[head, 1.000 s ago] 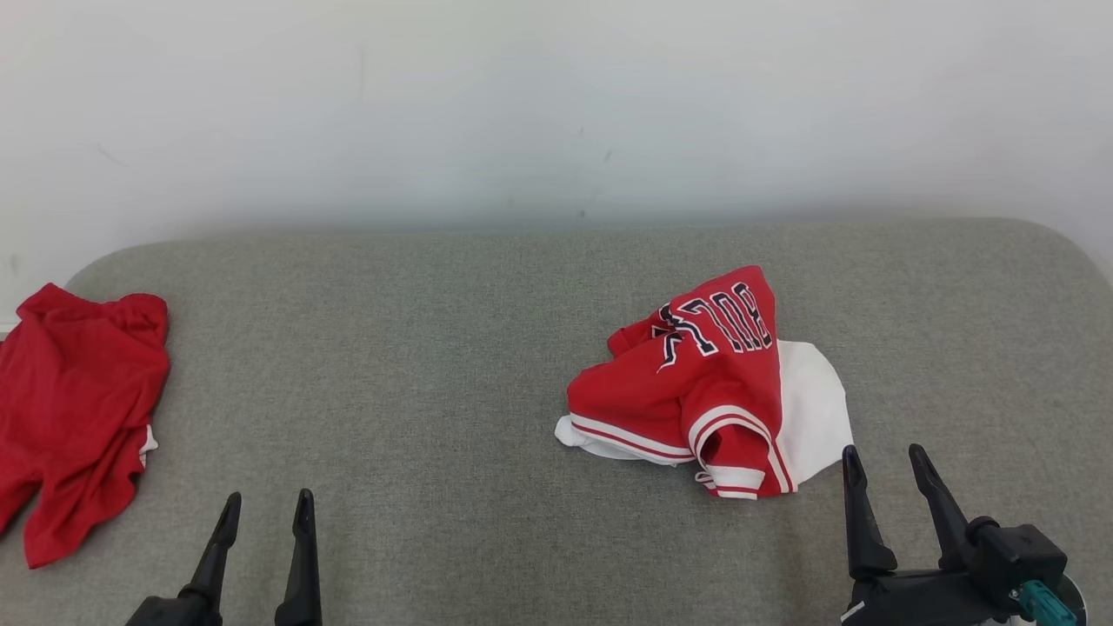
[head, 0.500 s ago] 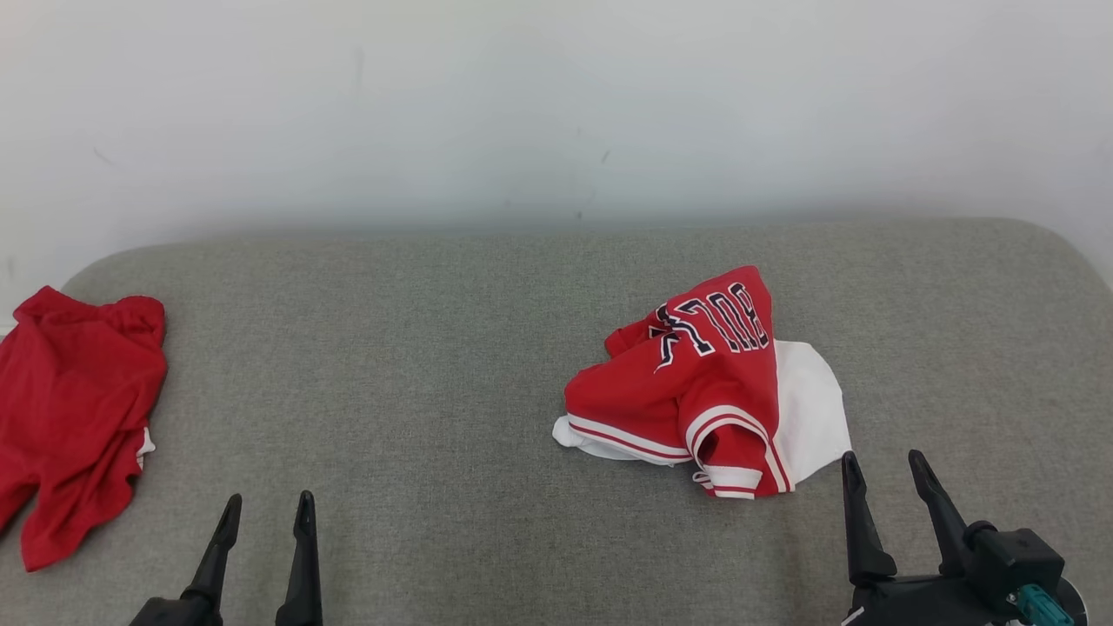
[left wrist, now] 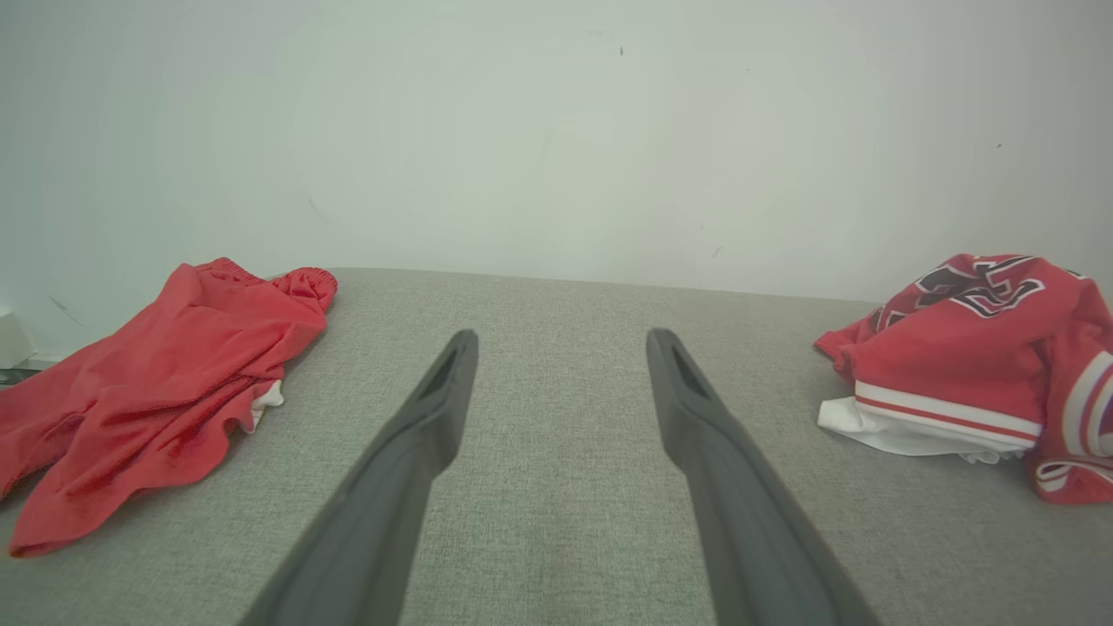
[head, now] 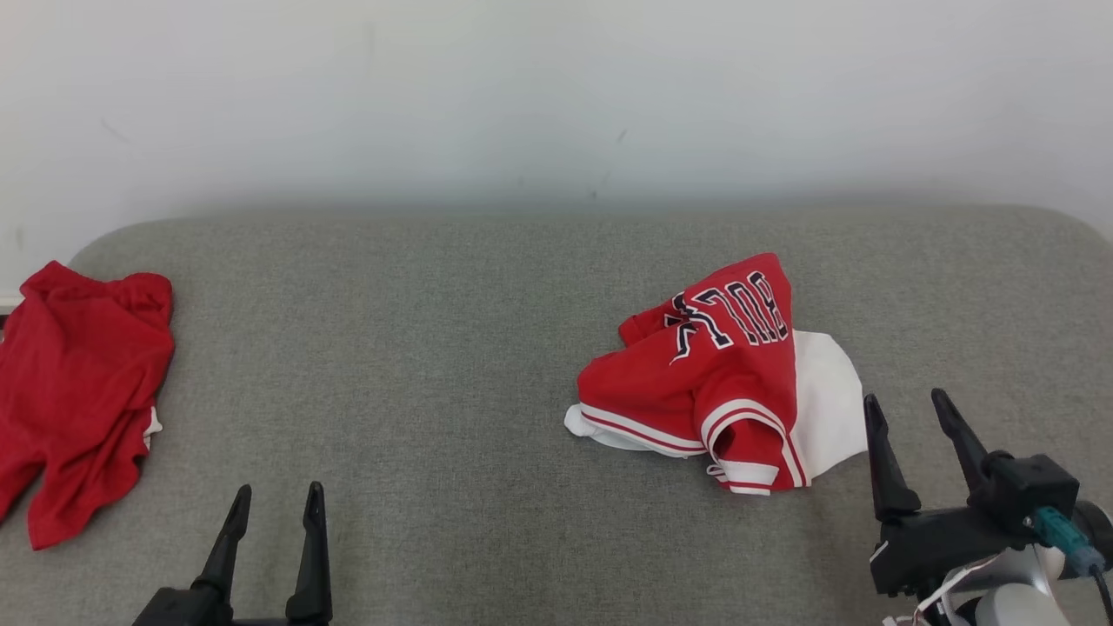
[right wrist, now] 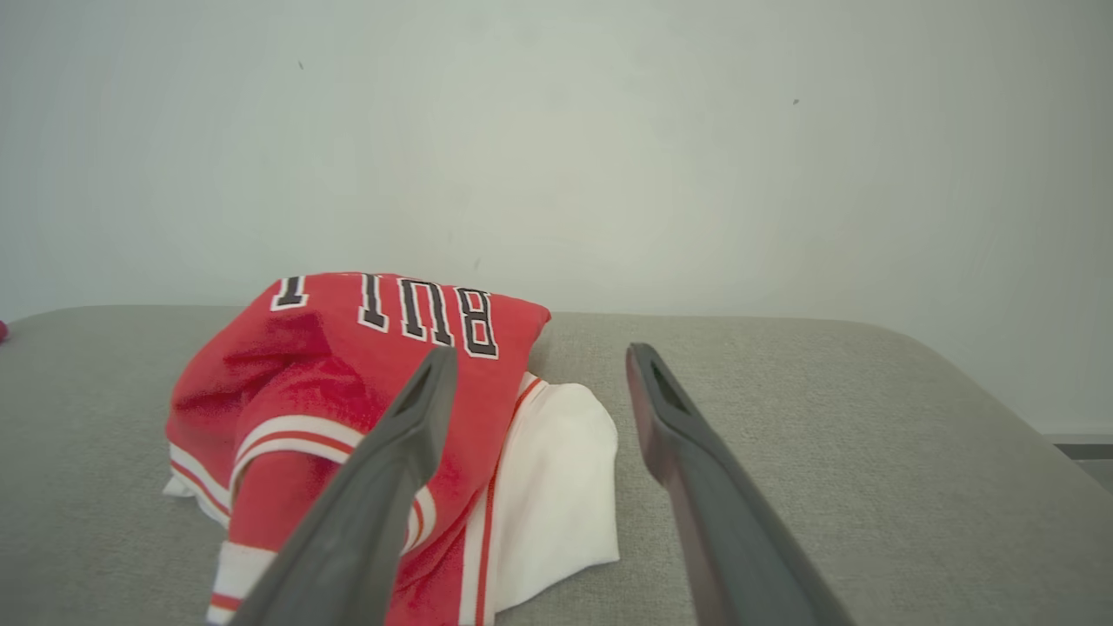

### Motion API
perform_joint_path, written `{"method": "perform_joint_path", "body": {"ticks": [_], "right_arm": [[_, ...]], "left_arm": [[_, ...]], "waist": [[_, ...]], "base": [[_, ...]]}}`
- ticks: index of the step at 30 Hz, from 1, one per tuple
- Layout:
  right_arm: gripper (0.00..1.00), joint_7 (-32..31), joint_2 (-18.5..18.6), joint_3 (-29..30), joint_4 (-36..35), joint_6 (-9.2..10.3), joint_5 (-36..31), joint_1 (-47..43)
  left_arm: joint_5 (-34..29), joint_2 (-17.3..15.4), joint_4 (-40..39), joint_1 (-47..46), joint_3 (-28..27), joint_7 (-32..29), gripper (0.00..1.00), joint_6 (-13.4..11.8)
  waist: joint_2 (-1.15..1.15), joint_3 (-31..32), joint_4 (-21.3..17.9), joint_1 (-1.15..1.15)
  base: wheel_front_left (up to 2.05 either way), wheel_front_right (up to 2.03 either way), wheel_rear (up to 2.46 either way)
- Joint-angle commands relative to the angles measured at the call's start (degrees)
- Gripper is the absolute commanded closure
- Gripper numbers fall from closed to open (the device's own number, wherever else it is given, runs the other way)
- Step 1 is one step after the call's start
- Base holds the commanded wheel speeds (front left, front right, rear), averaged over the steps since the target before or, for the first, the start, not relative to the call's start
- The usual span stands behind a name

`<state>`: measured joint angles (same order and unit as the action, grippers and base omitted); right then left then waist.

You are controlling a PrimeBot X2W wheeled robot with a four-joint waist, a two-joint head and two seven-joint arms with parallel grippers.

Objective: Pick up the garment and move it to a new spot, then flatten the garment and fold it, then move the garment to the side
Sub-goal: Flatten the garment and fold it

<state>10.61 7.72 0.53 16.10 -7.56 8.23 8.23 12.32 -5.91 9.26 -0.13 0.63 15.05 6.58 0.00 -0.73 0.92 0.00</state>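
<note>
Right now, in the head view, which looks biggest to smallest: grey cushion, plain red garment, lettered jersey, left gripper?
1. grey cushion
2. lettered jersey and plain red garment: too alike to rank; the garment runs off the picture's edge
3. left gripper, partly cut off below

The shorts run off the head view's left edge. The jersey lies bunched, its folds hiding the end of the lettering and much of a white layer. In the right wrist view, 1 finger of the right gripper covers part of it. The left wrist view cuts off its right side.
</note>
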Motion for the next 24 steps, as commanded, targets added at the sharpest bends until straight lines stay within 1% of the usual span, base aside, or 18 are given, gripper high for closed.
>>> {"method": "perform_joint_path", "body": {"ticks": [1,5,12,24], "right_arm": [[0.00,0.05,1.18,-0.20,1.44,0.14,0.21,1.67],[0.00,0.26,3.95,-0.30,7.18,0.14,0.35,6.19],[0.00,1.14,6.60,0.03,18.17,0.14,0.13,13.13],[0.00,3.08,8.52,0.47,37.57,0.14,0.98,21.28]], "left_arm": [[-0.46,0.20,0.09,-0.78,0.12,0.19,0.00,0.28],[-0.82,0.60,0.17,-1.97,0.93,0.19,0.00,0.47],[-1.04,1.19,0.24,-3.73,1.82,0.19,0.00,0.44],[-0.54,1.66,1.65,-6.78,3.03,0.19,0.00,0.90]], "waist": [[0.00,-0.94,0.68,0.00],[0.00,-2.66,2.16,0.00],[0.00,-5.57,4.40,0.00],[0.00,-8.23,7.54,0.00]], "base": [[0.00,0.00,0.00],[0.00,0.00,0.00],[0.00,0.00,0.00],[0.00,0.00,0.00]]}}
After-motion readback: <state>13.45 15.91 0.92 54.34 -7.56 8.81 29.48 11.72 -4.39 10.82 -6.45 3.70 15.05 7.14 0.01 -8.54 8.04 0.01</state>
